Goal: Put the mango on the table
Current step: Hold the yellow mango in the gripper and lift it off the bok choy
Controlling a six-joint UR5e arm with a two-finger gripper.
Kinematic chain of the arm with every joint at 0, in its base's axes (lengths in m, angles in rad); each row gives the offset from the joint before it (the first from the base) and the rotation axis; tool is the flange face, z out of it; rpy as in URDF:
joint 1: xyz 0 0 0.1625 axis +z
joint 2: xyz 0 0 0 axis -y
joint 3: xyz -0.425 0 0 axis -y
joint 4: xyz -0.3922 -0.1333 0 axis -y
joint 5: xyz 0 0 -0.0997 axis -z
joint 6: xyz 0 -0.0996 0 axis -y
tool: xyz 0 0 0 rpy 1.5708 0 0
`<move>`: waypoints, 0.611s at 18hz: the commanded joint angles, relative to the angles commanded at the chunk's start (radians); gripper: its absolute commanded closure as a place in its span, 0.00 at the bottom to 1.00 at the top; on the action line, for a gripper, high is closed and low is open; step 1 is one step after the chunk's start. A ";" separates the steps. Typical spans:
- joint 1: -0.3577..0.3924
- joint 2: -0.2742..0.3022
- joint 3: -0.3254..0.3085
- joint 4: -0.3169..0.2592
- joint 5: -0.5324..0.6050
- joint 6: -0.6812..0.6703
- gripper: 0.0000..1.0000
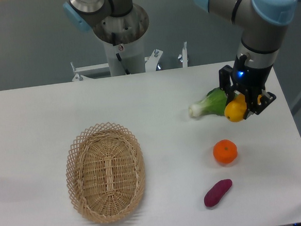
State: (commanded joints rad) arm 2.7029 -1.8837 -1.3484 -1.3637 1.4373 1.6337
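Gripper (241,108) closed on the mango (235,110), fruit clamped between 2 fingers at the right rear of the table (154,92). Positioned high, seen just beside the leafy green vegetable (210,104); no contact between mango and tabletop. Pickup complete; lowering to the surface and release outstanding. Also present: 1 tangerine (225,151) and 1 purple sweet potato (218,192) in front of the gripper, 1 wicker basket (105,171) well apart at left.
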 joint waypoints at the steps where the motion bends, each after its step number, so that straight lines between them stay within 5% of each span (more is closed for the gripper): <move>1: -0.002 -0.002 -0.006 0.002 0.000 0.000 0.55; 11: -0.006 -0.009 -0.008 0.005 -0.002 -0.002 0.55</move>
State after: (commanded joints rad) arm 2.6968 -1.8929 -1.3560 -1.3591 1.4358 1.6322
